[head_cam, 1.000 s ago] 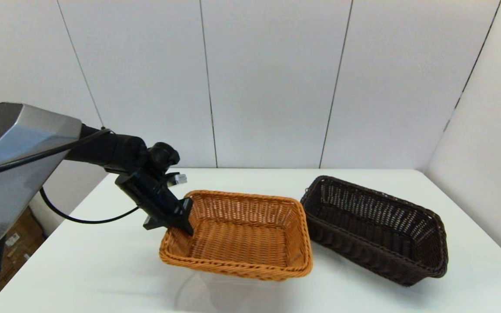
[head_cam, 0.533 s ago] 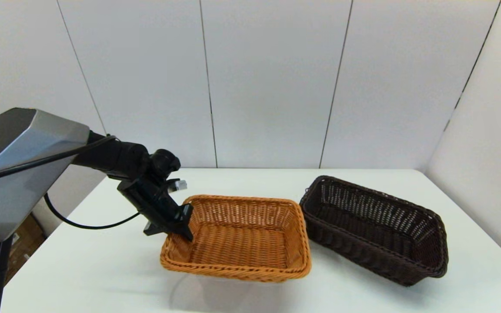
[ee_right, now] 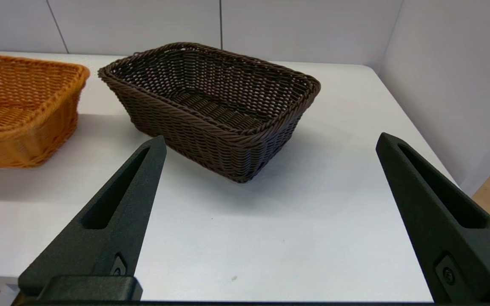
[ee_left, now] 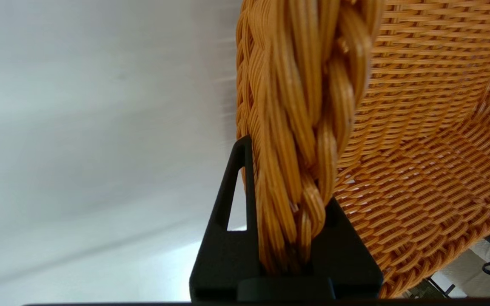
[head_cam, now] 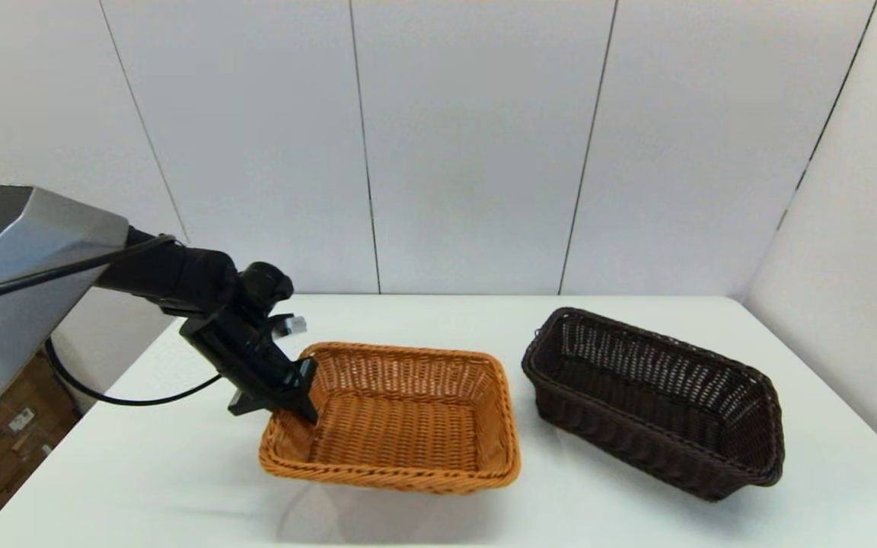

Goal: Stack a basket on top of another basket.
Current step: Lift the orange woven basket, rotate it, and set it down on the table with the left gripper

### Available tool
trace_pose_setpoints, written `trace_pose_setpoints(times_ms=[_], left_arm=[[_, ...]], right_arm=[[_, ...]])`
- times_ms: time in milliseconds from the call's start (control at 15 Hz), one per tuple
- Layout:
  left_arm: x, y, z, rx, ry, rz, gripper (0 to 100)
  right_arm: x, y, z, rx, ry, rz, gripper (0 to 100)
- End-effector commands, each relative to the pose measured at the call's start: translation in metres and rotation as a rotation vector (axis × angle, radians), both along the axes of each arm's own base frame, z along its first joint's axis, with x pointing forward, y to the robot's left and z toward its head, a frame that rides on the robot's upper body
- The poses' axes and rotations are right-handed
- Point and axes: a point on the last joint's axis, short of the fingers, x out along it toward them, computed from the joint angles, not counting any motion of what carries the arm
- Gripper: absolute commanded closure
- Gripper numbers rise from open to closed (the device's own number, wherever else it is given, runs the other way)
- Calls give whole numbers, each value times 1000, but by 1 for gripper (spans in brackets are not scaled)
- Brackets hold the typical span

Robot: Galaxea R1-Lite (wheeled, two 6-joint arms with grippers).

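Note:
The orange-tan wicker basket (head_cam: 393, 418) hangs just over the table at centre left, casting a shadow beneath it. My left gripper (head_cam: 298, 403) is shut on the braided rim of its left short side. In the left wrist view the rim (ee_left: 304, 127) runs between the two black fingers (ee_left: 236, 178) of my left gripper (ee_left: 287, 178). The dark brown basket (head_cam: 652, 403) rests on the table to the right, a small gap apart. My right gripper (ee_right: 270, 140) stands open near the table's front edge, facing the dark basket (ee_right: 215, 97); the orange basket (ee_right: 15, 106) is to its left.
The white table (head_cam: 180, 472) is bounded by white wall panels (head_cam: 469, 152) behind and on the right. Its left edge drops off beside my left arm, with cardboard boxes (head_cam: 20, 418) on the floor there.
My left gripper has carried the orange-tan basket leftward, opening a gap between it and the dark brown basket. The dark basket has not moved.

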Motion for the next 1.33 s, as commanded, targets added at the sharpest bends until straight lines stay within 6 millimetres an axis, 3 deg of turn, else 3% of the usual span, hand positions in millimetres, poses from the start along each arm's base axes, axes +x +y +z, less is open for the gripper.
trace_pose_setpoints(times_ms=[67, 533, 1333], left_arm=[[-1, 4, 2, -6, 2, 10, 100], [0, -18, -8, -17, -6, -36, 100], [1, -25, -8, -17, -4, -25, 100]], right_arm=[[0, 0, 0, 0, 2, 0, 0], [0, 0, 0, 0, 2, 0, 0], [0, 0, 0, 0, 3, 0, 0]])
